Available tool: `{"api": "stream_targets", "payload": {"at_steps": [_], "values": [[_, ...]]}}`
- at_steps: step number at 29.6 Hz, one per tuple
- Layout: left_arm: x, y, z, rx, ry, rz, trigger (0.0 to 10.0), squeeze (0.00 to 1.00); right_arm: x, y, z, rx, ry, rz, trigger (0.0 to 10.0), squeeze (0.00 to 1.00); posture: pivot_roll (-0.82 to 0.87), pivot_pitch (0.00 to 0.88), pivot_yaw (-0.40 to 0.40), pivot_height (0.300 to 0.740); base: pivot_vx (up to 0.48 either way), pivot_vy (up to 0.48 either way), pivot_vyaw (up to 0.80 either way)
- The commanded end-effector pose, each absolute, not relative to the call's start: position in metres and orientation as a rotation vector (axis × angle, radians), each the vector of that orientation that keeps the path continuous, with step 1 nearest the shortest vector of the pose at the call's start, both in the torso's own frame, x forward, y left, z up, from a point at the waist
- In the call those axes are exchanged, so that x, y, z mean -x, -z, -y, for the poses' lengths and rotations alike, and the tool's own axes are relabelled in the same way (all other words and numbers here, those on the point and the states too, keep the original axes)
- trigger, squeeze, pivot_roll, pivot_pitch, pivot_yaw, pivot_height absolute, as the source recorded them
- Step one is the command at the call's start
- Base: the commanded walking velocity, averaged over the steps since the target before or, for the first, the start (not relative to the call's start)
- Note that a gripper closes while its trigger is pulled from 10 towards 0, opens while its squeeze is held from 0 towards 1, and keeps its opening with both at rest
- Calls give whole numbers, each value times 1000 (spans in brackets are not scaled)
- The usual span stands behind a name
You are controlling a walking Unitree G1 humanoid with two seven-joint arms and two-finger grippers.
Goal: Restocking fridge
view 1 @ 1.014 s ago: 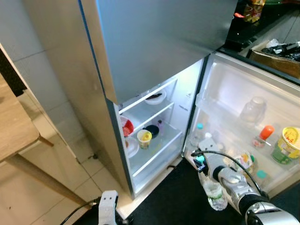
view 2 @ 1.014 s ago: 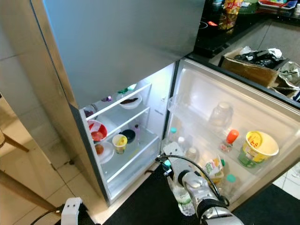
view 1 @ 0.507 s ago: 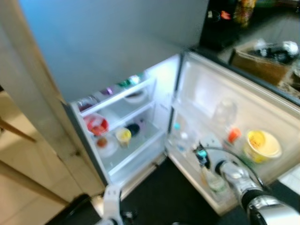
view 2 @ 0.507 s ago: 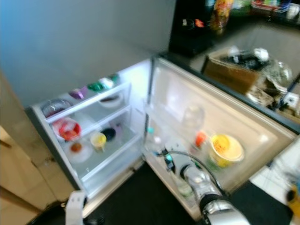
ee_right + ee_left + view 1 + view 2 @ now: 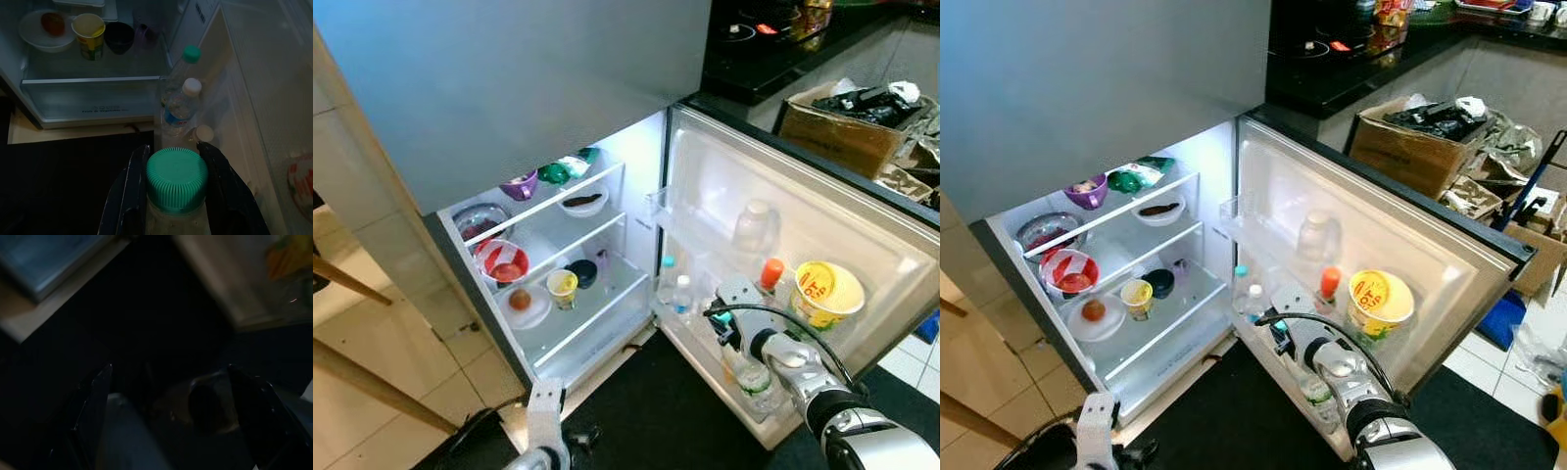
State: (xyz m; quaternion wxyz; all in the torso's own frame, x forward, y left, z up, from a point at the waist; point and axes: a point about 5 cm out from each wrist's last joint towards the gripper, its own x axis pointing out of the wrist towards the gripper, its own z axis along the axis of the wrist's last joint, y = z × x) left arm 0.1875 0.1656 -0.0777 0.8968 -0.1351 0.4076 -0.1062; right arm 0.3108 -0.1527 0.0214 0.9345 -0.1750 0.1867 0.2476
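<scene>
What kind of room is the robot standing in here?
Most likely a home kitchen: an open fridge stocked with bowls and bottles, a dark countertop behind it, and tiled floor.

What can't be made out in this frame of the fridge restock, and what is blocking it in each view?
- Bottle held by the right gripper: in the right wrist view its body is cut off by the frame edge, so its label and contents are unreadable.
- Left gripper: the left wrist view is too dark to judge the fingers.
- Print on the yellow tub in the door shelf: too small to read in the eye views.
- Cardboard box contents: a dark jumble.
</scene>
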Motion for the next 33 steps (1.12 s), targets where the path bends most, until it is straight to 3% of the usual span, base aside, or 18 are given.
{"api": "stream_targets", "payload": {"at_steps": [1, 20, 26, 33], "values": [[-188, 78, -163, 289, 222, -841, 10000, 0, -317, -30, 149, 372, -523, -339, 10000, 0, -45, 23, -34, 740, 0, -465, 0], [-186, 79, -166, 297, 180, -832, 10000, 0, -317, -33, 138, 346, -628, -320, 10000, 0, -54, 37, -44, 740, 0, -24, 0], [-213, 61, -167, 280, 191, -690, 10000, 0, -324, -51, 112, 196, -720, -235, 10000, 0, -44, 94, -55, 740, 0, 0, 0], [-234, 45, -166, 237, 253, -581, 10000, 0, -339, -68, 117, 135, -619, -180, 10000, 0, -25, 140, -51, 740, 0, 0, 0]]}}
